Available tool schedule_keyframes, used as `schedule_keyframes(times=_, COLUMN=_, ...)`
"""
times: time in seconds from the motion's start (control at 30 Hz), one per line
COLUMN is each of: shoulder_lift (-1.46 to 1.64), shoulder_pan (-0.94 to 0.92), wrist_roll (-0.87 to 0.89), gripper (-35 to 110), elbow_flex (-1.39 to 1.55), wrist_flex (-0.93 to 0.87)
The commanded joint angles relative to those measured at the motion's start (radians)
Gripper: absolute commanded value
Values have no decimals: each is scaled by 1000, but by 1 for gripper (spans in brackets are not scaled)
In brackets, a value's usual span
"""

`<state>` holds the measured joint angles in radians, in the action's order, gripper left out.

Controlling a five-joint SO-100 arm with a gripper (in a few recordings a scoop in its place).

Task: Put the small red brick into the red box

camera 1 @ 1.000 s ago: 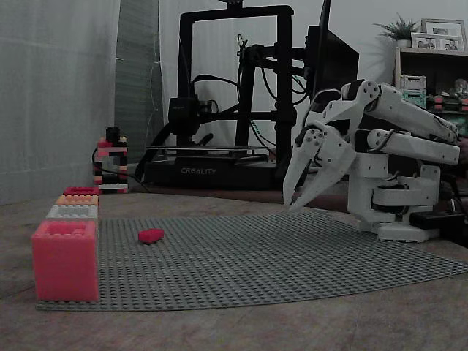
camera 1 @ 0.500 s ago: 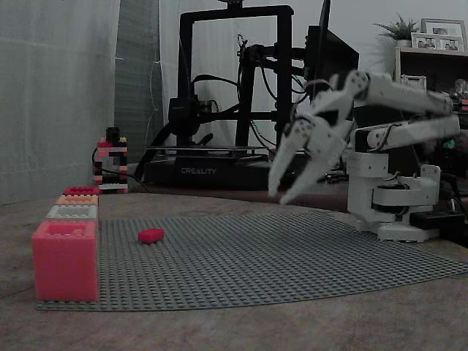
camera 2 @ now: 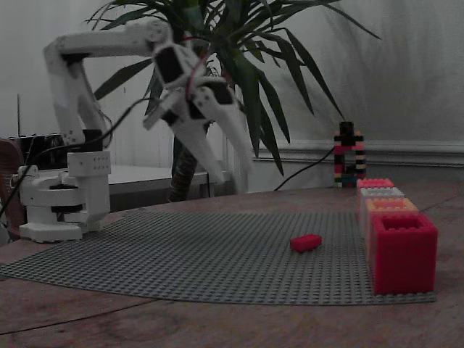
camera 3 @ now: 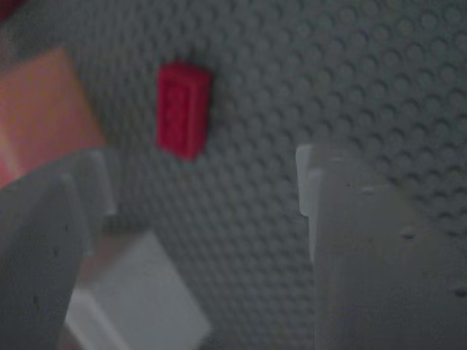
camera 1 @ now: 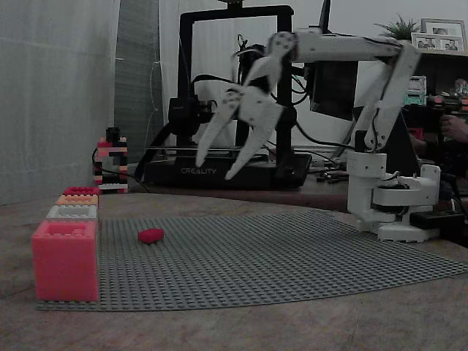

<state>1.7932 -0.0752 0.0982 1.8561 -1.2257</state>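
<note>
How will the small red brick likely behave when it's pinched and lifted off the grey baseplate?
The small red brick looks like rigid moulded plastic, so it probably won't flex. Far smaller than the red box, it is likely very light. It lies flat and boxy on the studded baseplate, so rolling seems unlikely.

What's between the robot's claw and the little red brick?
Nothing but air above bare grey baseplate separates gripper and red brick, in both fixed views.

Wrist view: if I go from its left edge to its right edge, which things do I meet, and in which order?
orange box → small red brick → right-hand finger of the open jaws. The white box and the left-hand finger overlap others, so I leave them out.
</note>
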Motion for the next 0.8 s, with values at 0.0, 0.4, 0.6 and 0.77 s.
schedule_keyframes(times=0.0, shoulder_lift=-175, shoulder_pan=-14, wrist_roll=89, gripper=23, elbow_flex=-245, wrist_flex=-38)
schedule_keyframes(times=0.4, shoulder_lift=-529, shoulder_pan=49, wrist_roll=287, gripper=22, elbow_flex=-635, wrist_flex=-132)
schedule_keyframes(times=0.6, shoulder_lift=-650, shoulder_pan=69, wrist_roll=325, gripper=22, elbow_flex=-776, wrist_flex=-150)
schedule_keyframes(times=0.77, shoulder_lift=-713, shoulder_pan=69, wrist_roll=333, gripper=22, elbow_flex=-834, wrist_flex=-155)
